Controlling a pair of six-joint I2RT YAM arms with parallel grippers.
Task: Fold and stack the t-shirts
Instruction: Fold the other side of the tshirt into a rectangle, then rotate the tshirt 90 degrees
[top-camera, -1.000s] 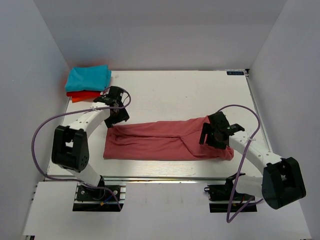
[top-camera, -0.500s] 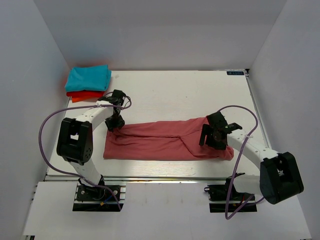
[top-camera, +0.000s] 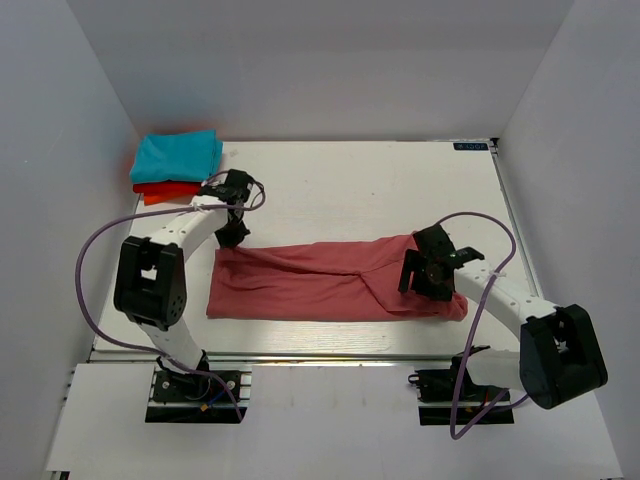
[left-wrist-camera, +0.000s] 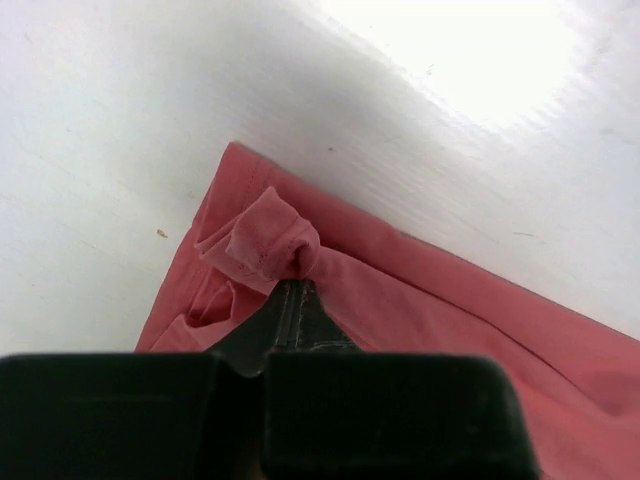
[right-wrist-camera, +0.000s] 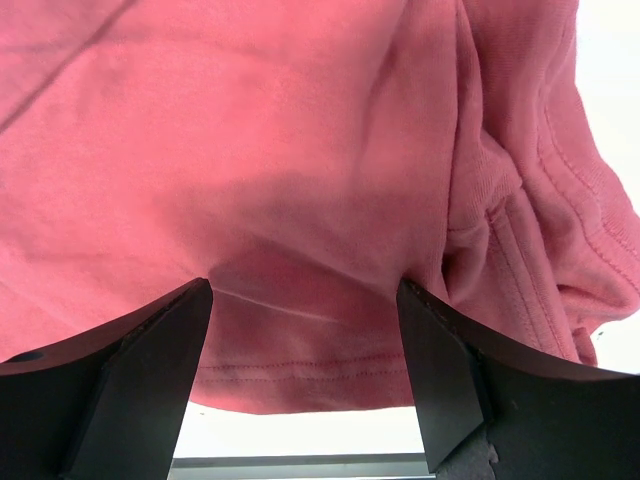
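Note:
A large salmon-pink t-shirt (top-camera: 330, 282) lies as a long folded band across the white table. My left gripper (top-camera: 232, 236) is at its far left corner, shut on a bunched bit of pink hem (left-wrist-camera: 268, 240); the left wrist view shows the fingertips (left-wrist-camera: 292, 292) pressed together under that bunch. Over the shirt's right end, my right gripper (top-camera: 424, 272) stands open, and its fingers (right-wrist-camera: 160, 335) straddle a low ridge of cloth (right-wrist-camera: 300, 130) near the hem. A turquoise folded t-shirt (top-camera: 178, 155) rests on an orange-red one (top-camera: 165, 190) at the back left corner.
White walls close in the table (top-camera: 360, 190) on the left, back and right. The folded stack sits just behind my left gripper. The table's front edge and a metal rail (right-wrist-camera: 300, 462) lie right below the shirt's hem in the right wrist view.
My left gripper has gone from open to shut on the shirt's far left corner and drawn it slightly toward the back. The right arm has hardly moved.

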